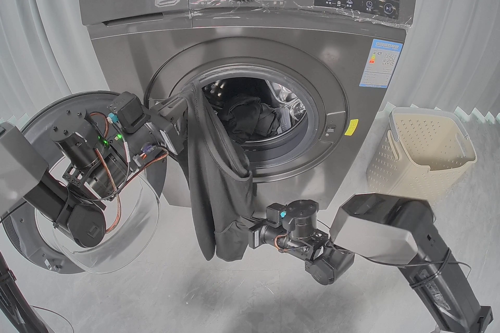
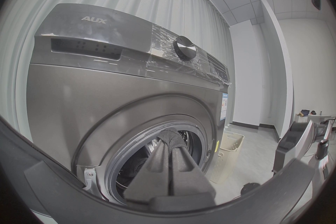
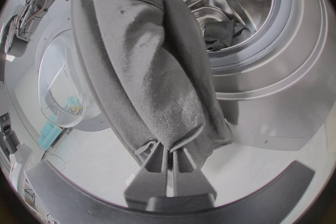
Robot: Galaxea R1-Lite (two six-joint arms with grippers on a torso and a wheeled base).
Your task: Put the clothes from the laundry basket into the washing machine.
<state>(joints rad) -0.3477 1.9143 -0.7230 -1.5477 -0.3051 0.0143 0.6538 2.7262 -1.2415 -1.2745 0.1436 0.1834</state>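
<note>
Washing machine (image 1: 250, 53), door (image 1: 99, 245) swung open toward robot's left. Laundry basket (image 1: 424, 154) on floor at its right. Dark garment (image 1: 216, 178) hangs long axis near-vertical across the drum mouth's left edge. Left gripper (image 1: 177, 107), arm level at the rim, pinches its top; right gripper (image 1: 249, 234), low, pointing left, pinches the bottom hem. Dark clothes (image 1: 250, 118) in drum. Blue label (image 1: 381, 63), yellow sticker (image 1: 351, 127) on front.

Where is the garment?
Head view: the garment hangs over the left rim of the washer's opening, held by the left end effector above and the right end effector below.
</note>
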